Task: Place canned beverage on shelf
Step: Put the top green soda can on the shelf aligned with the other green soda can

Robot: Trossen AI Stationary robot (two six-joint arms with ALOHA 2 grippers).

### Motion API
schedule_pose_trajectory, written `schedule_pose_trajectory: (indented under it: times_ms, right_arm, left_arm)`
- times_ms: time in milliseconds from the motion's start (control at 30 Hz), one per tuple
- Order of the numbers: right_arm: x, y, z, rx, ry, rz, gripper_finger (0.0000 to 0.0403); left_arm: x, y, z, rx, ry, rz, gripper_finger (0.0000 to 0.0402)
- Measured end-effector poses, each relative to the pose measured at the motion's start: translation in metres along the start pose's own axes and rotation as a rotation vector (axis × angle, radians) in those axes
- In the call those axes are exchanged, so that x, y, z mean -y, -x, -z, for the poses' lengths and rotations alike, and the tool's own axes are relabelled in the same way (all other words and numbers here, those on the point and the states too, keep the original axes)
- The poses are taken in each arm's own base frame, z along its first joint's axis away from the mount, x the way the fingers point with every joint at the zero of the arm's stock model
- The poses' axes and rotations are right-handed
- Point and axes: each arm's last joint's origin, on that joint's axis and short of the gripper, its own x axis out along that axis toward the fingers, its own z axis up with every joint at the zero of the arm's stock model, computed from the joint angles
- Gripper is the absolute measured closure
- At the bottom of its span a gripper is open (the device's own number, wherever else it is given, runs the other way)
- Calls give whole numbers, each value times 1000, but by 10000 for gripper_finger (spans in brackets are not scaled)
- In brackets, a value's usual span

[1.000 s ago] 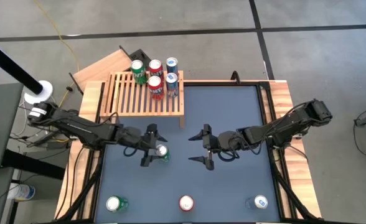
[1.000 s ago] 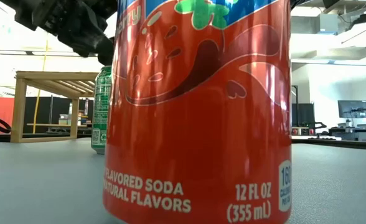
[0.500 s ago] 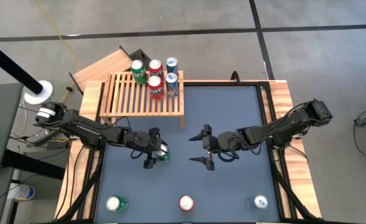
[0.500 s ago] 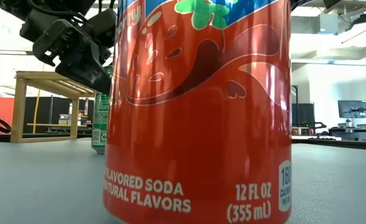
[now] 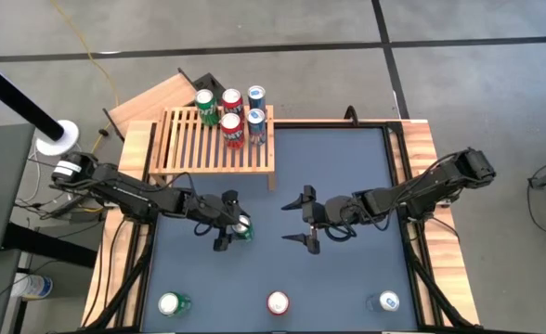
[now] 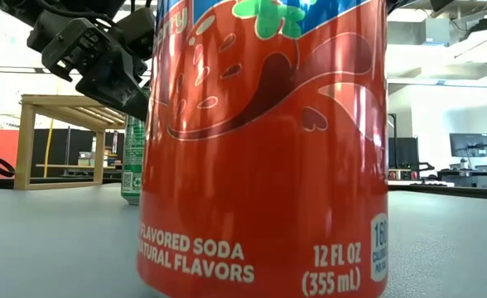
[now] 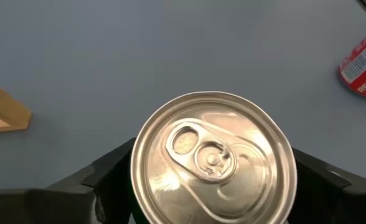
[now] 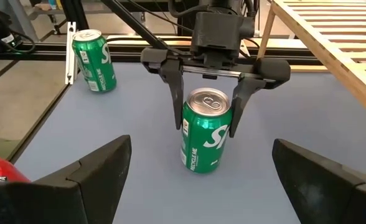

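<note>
Roughly midway, judging from the layout. At the left, on the low light-wood shelf with a slatted top (image 5: 199,148), already stocked at the far right corner: a tight cluster of green, red and blue cans (image 5: 232,111), apparently five, with most of the slats bare. Just in front of the shelf, on the dark blue-grey worktop (image 5: 347,176), stands the can now in hand, a green aluminium drink can with a silver pull-tab lid (image 5: 243,228), upright, base down on the surface and not yet lifted. Around it, the left claw (image 5: 228,223), lowered from above and straddling the can on both sides; cannot tell whether clenched on the metal or just short of contact. Further right, near the middle of the worktop and apart from every can, the right claw (image 5: 303,221), spread wide and empty, waiting. Along the near edge, well apart from one another, three more cans awaiting a turn: a green one (image 5: 174,303), a red strawberry soda can (image 5: 278,302) that fills the low view, and a blue one (image 5: 388,301). Left to do, then: secure the grip on the green can, raise it clear of the worktop, carry it back over the shelf edge and set it upright beside the cluster; after that, probably the same for the three at the front.
</note>
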Motion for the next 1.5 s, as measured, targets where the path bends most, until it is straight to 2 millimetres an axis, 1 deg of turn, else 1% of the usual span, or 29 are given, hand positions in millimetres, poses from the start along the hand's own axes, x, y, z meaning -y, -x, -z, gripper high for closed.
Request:
schedule_pose_trajectory:
  times_ms: [167,400,467,533,667,833,1000,1333,1400,1500]
  right_arm:
    - [0,0,0,0,-1,0,23]
    - [0,0,0,2,-1,0,23]
    - [0,0,0,3,-1,0,23]
    - [0,0,0,4,-2,0,23]
    - [0,0,0,4,-2,0,23]
    - [0,0,0,4,-2,0,23]
    - [0,0,0,4,-2,0,23]
    - [0,0,0,4,-2,0,23]
    - [0,0,0,4,-1,0,23]
    - [0,0,0,4,-1,0,23]
  left_arm:
    - [1,2,1,-21,-25,54,111]
    - [10,12,1,0,-273,315,105]
    - [15,13,0,17,-345,348,105]
    - [18,14,2,4,-378,362,105]
    - [22,14,4,-16,-366,370,101]
    - [22,13,4,-36,-244,323,82]
    - [22,14,3,-35,-189,320,70]
    - [23,14,-2,10,-178,318,67]
    - [23,14,-6,1,-164,318,67]
    - [24,17,-20,-10,-161,319,67]
